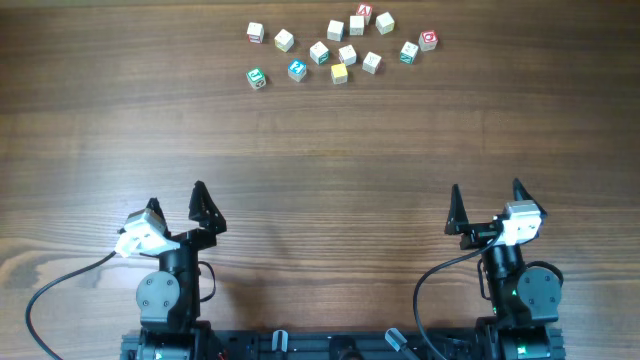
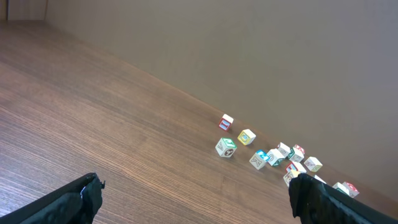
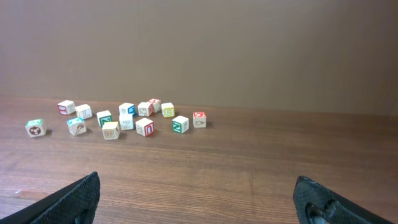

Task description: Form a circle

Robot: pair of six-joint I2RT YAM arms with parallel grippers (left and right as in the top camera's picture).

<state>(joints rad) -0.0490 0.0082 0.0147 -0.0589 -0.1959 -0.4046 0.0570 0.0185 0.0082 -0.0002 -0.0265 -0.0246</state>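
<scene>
Nothing's started as far as I can tell. The little cubes sit in a loose, messy scatter at the far side of the table, a bit toward the right arm's side and well apart from both arms, with no ring shape to them yet. The left gripper and the right gripper both hang near the robot's base, jaws spread wide, nothing between them. My read is this is the very first step: picking which block to go for. The next move means a long reach across the table, then pinching or nudging one cube without bumping its neighbours, since several in the middle of the bunch sit just beside each other, maybe touching. The ones on the edge, like the blue-faced cube, the yellow cube and the red-marked cube, look easier to get at. Material-wise they're pale wood blocks with crisp square edges and printed coloured faces, tiny next to the fingers. The tabletop is brown woodgrain, smooth and matte-looking, so I'd guess the cubes slide rather than roll.
</scene>
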